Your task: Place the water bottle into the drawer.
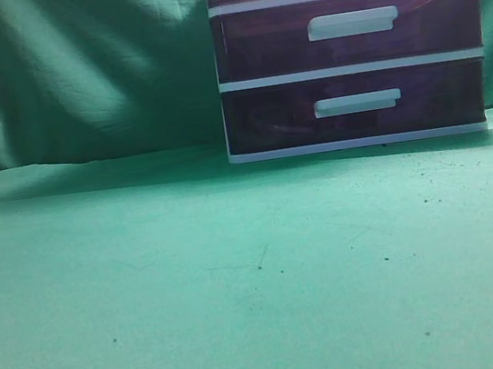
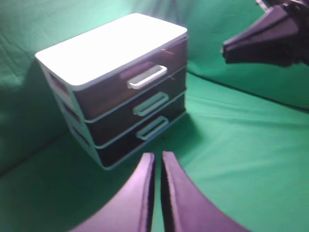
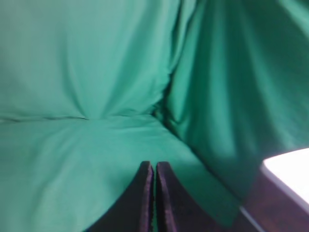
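Drawer (image 2: 130, 79) pushed in, well beyond left gripper's (image 2: 158, 159) closed fingers (image 2: 142, 193).

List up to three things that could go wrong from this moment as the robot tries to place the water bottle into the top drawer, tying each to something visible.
1. No water bottle shows in any view, so the robot may have nothing to pick up.
2. The top drawer looks closed; placing anything would fail unless it is opened first.
3. Both the left gripper and the right gripper have their fingers together and hold nothing; hooking the white handle may need them opened, and a pull could slide the light cabinet on the green cloth.
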